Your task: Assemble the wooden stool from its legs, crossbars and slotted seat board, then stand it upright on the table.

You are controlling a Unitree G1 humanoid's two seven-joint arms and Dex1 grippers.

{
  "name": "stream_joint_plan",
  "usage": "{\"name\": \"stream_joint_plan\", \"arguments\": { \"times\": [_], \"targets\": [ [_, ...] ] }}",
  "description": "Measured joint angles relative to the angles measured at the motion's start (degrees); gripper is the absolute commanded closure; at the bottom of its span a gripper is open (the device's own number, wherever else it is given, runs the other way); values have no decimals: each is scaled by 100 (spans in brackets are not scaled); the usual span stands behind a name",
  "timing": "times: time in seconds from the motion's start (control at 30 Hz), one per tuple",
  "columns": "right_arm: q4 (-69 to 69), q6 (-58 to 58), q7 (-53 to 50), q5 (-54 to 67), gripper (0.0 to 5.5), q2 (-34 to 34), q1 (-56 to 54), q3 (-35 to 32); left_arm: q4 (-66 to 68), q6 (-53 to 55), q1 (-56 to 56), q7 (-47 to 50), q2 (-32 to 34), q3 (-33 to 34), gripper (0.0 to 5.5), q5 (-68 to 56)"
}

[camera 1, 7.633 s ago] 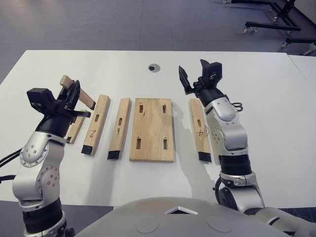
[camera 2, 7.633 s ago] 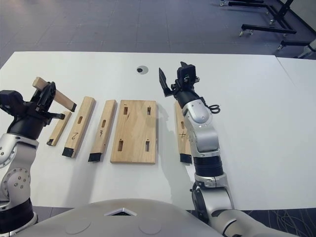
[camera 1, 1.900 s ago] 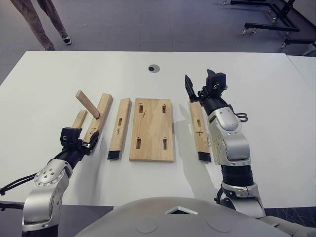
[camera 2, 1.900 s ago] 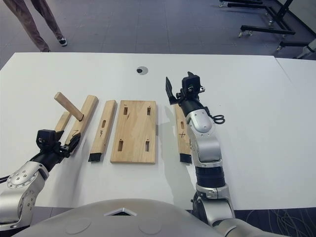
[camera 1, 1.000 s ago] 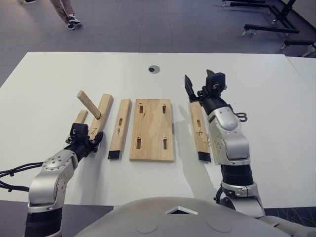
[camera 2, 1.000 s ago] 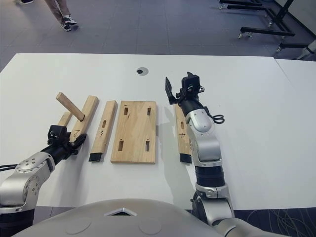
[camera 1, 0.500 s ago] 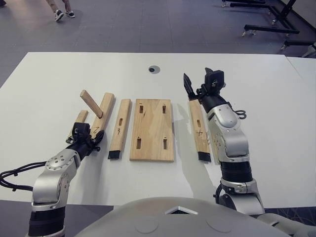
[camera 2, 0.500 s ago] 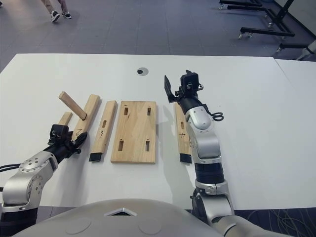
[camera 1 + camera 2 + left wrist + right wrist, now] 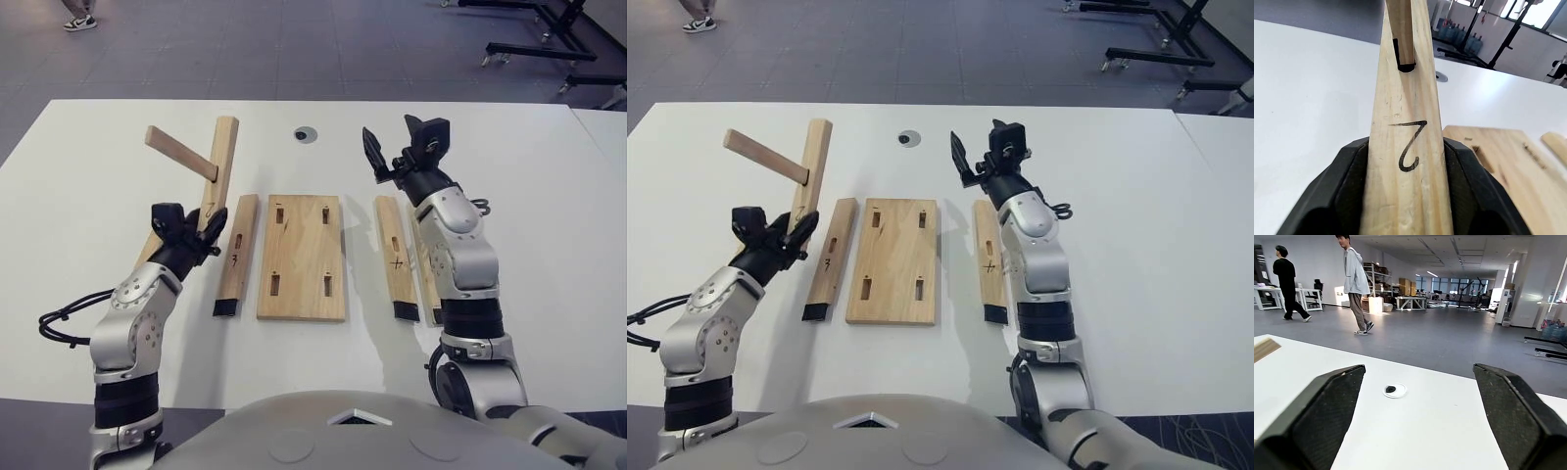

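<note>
1. The left fingers (image 9: 1347,186) are clamped on the leg (image 9: 223,157) marked with a handwritten "2", near its lower end. They hold it raised off the desk (image 9: 549,196), tilted, nearer to flat than upright.
2. One crossbar (image 9: 179,152) is plugged into that leg's slot and sticks out to the left.
3. The right fingers (image 9: 1518,416) are spread wide and hold nothing. They hover over the far end of the right-hand leg (image 9: 394,255).
4. Three legs can be counted: the held one, one marked "3" (image 9: 238,250) lying flat just left of the seat board (image 9: 302,257), and the right-hand one, whose mark reads as a cross or a "4".
5. The seat board lies flat mid-desk, with four slots and a small unreadable mark.
6. A short wood piece (image 9: 149,251) lies beside the left arm.
7. A paler strip (image 9: 428,289) lies mostly under the right arm; I cannot tell what it is.
</note>
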Motion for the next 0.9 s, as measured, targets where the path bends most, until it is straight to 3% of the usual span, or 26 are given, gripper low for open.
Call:
{"name": "stream_joint_plan", "arguments": {
  "times": [0.23,0.4,0.57,0.9],
  "targets": [
    [-436,2207,1982,3678,144,-297,-166,-945,-150,459,-327,-1935,45,87,346,-2474],
    [-650,3231,2412,5558,144,-459,-164,-1272,515,869,-782,-2784,500,-22,346,-2931],
    [-767,3443,2124,6017,144,-147,-128,-1001,593,1096,-936,-3236,694,-365,346,-3018],
    [-582,2997,1530,5573,144,430,-22,-534,566,1348,-1202,-3495,1033,-503,346,-3113]
  ]
}}
